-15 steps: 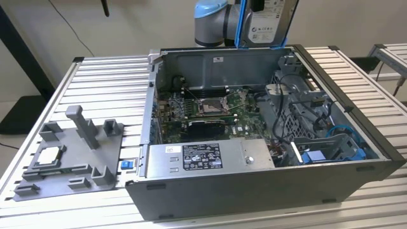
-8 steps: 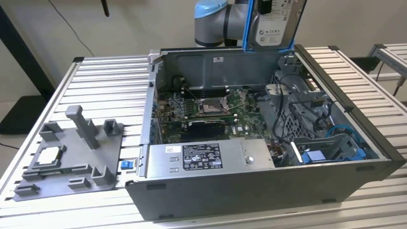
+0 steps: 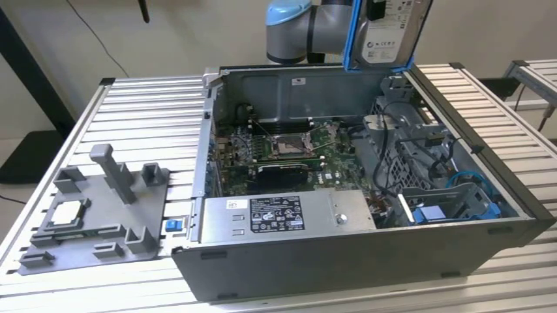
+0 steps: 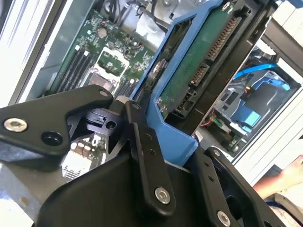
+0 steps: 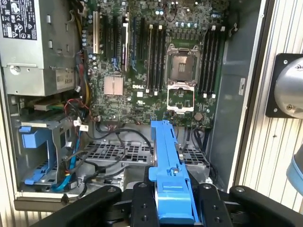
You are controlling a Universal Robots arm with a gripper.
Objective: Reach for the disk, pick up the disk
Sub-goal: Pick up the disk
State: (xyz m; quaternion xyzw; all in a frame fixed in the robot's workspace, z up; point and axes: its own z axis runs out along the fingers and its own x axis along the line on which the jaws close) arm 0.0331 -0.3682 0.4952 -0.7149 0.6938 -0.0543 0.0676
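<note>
The disk (image 3: 389,36), silver w/ white label and blue plastic frame, hangs in the air above the far end of the open PC case (image 3: 348,261) in the exterior view, held upright, clear of the chassis and touching nothing inside it. In both wrist views the gripper (image 5: 171,203) is clamped on the disk's blue frame, black fingers (image 5: 143,208) pressed against either side of it; the second wrist view shows the disk's green circuit-board underside and connector edge (image 4: 199,71) running away from the gripper (image 4: 156,156). Directly beneath, in the first wrist view, sits the motherboard (image 5: 156,61) w/ an open CPU socket (image 5: 182,59), RAM slots beside it, and loose black cables lower down. The grey power supply (image 3: 287,215) occupies the near side of the case, and a blue drive bay (image 3: 470,202) sits toward the exterior view's right. The case rests on a slatted aluminium table (image 3: 148,111). A grey fixture plate (image 3: 96,215) w/ upright posts lies on the table, well apart, toward the exterior view's left.
</note>
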